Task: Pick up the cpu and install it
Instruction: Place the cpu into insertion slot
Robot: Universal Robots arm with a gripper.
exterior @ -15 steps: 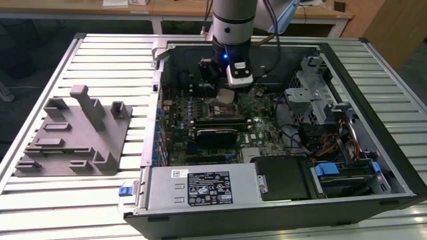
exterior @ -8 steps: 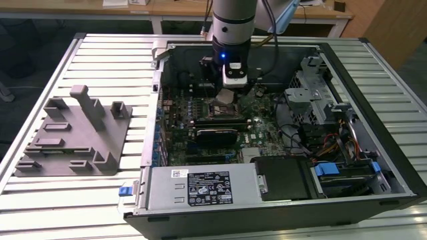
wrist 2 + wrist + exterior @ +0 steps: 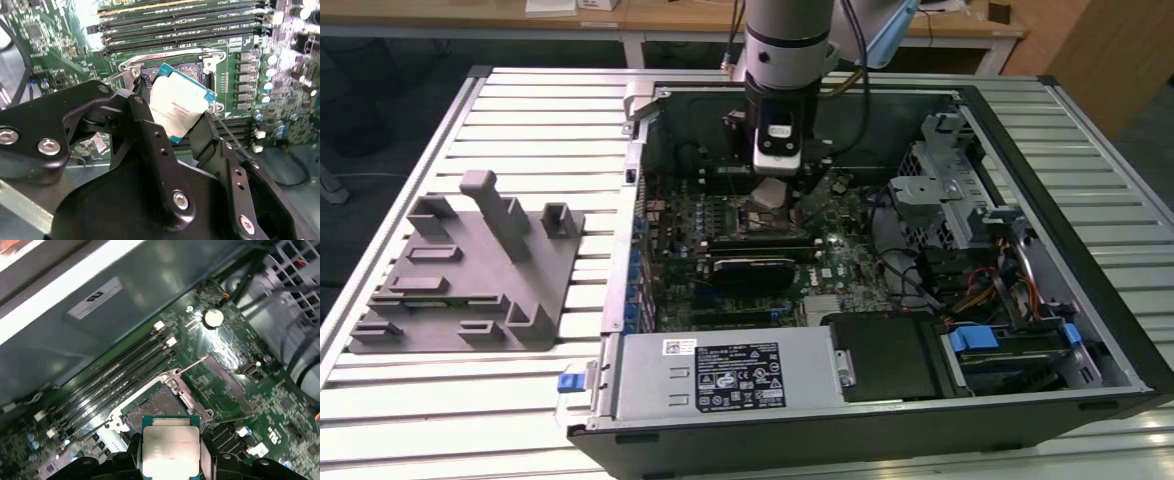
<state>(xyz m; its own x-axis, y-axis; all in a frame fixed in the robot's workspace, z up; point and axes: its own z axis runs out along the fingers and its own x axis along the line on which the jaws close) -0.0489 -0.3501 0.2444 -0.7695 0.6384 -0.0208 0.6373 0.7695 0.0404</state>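
End effector (image 3: 174, 117) with cpu (image 3: 170, 447) over socket (image 3: 155, 407), inside computer case (image 3: 854, 440)

Cpu (image 3: 170, 449) runs off the edge in the first wrist view and blocks part of the socket (image 3: 156, 407). Fingers (image 3: 150, 134) cover its sides in the second wrist view.

The gripper (image 3: 170, 462) clasps the cpu (image 3: 169, 442) by two opposite edges, metal top showing, over the open socket (image 3: 159, 407) on the green board (image 3: 225, 370), near the memory slots (image 3: 112, 387)
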